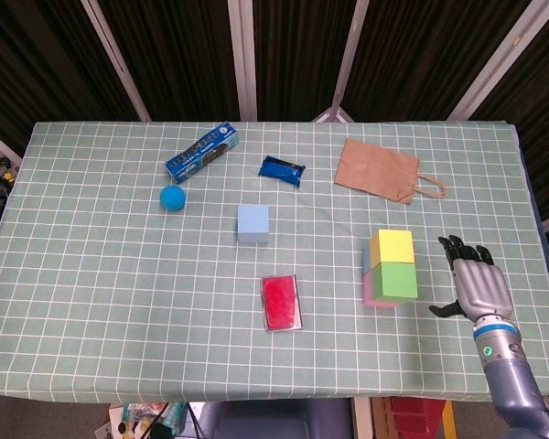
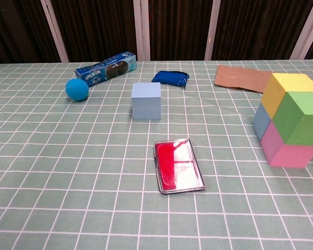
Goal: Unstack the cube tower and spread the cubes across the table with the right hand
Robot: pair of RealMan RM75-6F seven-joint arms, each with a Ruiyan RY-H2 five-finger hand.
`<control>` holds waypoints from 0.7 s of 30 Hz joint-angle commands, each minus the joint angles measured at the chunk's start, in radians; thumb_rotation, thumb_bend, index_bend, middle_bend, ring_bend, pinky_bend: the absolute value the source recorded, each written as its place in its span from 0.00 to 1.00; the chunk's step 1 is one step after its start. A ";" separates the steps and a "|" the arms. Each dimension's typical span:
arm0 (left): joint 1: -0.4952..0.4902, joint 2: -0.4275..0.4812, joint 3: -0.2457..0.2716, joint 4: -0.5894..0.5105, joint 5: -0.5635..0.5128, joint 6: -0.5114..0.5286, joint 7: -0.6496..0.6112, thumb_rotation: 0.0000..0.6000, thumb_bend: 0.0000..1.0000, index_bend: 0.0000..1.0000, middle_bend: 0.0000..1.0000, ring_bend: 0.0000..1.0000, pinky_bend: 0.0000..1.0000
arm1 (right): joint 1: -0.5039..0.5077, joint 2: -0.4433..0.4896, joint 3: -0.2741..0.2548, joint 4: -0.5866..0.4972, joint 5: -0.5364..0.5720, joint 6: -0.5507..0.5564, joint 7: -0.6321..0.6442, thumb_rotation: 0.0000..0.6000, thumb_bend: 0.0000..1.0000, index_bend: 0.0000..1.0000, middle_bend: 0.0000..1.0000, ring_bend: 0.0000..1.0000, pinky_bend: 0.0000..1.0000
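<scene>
The cube tower stands right of centre: a yellow cube (image 1: 393,246) (image 2: 288,90) and a green cube (image 1: 395,281) (image 2: 302,119) on top, a pink cube (image 2: 287,149) and a blue one (image 2: 261,121) below. A lone light-blue cube (image 1: 253,223) (image 2: 146,100) sits mid-table. My right hand (image 1: 477,288) hovers open to the right of the tower, fingers spread, clear of it. It shows only in the head view. My left hand is out of sight but for a fingertip at the head view's left edge.
A red flat case (image 1: 282,302) (image 2: 178,165) lies in front of the lone cube. A blue ball (image 1: 172,198), a blue box (image 1: 201,154), a blue pouch (image 1: 282,169) and a brown paper bag (image 1: 380,170) lie further back. The table's right edge (image 1: 540,229) is close to my right hand.
</scene>
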 commanded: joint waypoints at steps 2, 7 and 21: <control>0.000 0.001 0.000 -0.001 -0.003 -0.003 0.000 1.00 0.32 0.10 0.00 0.00 0.01 | 0.031 -0.034 -0.007 0.031 0.048 -0.008 -0.014 1.00 0.13 0.00 0.06 0.12 0.00; 0.000 0.004 -0.001 -0.003 -0.005 -0.003 -0.004 1.00 0.32 0.10 0.00 0.00 0.01 | 0.059 -0.068 -0.010 0.061 0.095 0.002 -0.031 1.00 0.13 0.00 0.06 0.12 0.00; 0.000 0.007 0.001 -0.010 -0.009 -0.011 -0.002 1.00 0.32 0.10 0.00 0.00 0.01 | 0.108 -0.133 -0.015 0.095 0.134 0.011 -0.047 1.00 0.13 0.00 0.06 0.12 0.00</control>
